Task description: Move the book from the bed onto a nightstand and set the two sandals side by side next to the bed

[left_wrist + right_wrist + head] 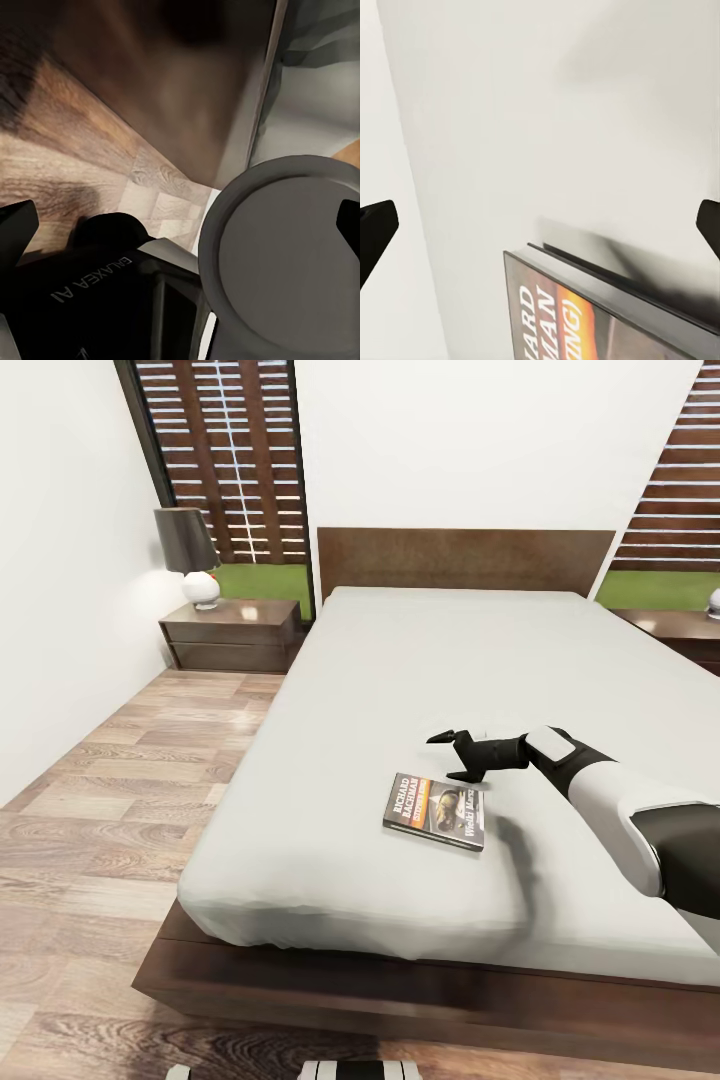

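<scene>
On pale bed (420, 660): book (435, 810) flat, right tool (452, 756) spread above; wood floor (110, 780).

book (436, 811) cover: "RICHARD BACHMAN" in my head view | my right wrist view: "…ARD", "…MAN", "…ING)" | my left arm housing (97, 289): "GALAXEA A1"

- A home bedroom: a large low bed (420, 690) with dark wooden headboard (465, 560) and pale grey mattress.
- A dark nightstand (232, 635) beside it carries a shaded lamp (190, 555).
- White walls, wood-plank floor (110, 780), slatted dark-framed windows (225, 460).
</scene>
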Motion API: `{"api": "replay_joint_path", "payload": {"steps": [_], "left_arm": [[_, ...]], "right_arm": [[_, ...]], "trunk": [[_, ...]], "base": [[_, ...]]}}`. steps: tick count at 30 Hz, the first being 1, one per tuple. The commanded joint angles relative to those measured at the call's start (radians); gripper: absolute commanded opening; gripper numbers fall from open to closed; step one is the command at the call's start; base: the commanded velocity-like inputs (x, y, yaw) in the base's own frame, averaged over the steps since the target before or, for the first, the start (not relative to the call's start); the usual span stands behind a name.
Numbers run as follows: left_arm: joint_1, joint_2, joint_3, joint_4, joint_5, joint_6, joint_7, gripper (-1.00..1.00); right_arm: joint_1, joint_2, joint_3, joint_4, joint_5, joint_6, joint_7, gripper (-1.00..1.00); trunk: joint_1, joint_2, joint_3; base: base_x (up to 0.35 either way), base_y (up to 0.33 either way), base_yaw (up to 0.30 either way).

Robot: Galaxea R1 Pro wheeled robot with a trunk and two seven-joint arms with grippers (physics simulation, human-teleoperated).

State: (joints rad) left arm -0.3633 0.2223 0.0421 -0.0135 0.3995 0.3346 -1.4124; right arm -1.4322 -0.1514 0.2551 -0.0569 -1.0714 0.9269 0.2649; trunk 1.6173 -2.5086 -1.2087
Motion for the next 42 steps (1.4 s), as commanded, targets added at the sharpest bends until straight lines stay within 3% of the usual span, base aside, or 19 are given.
{"api": "replay_joint_path", "payload": {"steps": [1, 42], "left_arm": [[0.0, 0.0, 0.004, 0.0, -0.004, 0.011, -0.004, 1.0], [0.0, 0.0, 0.004, 0.0, -0.003, 0.012, -0.005, 1.0]], "right_arm": [[-0.001, 0.0, 0.009, 0.0, 0.004, 0.001, 0.01, 1.0], [-0.001, 0.001, 0.01, 0.0, 0.006, 0.001, 0.005, 1.0]], "trunk": [[0.0, 0.0, -0.001], [0.0, 0.0, -0.001]], "base": [[0.0, 0.0, 0.0], [0.0, 0.0, 0.0]]}}
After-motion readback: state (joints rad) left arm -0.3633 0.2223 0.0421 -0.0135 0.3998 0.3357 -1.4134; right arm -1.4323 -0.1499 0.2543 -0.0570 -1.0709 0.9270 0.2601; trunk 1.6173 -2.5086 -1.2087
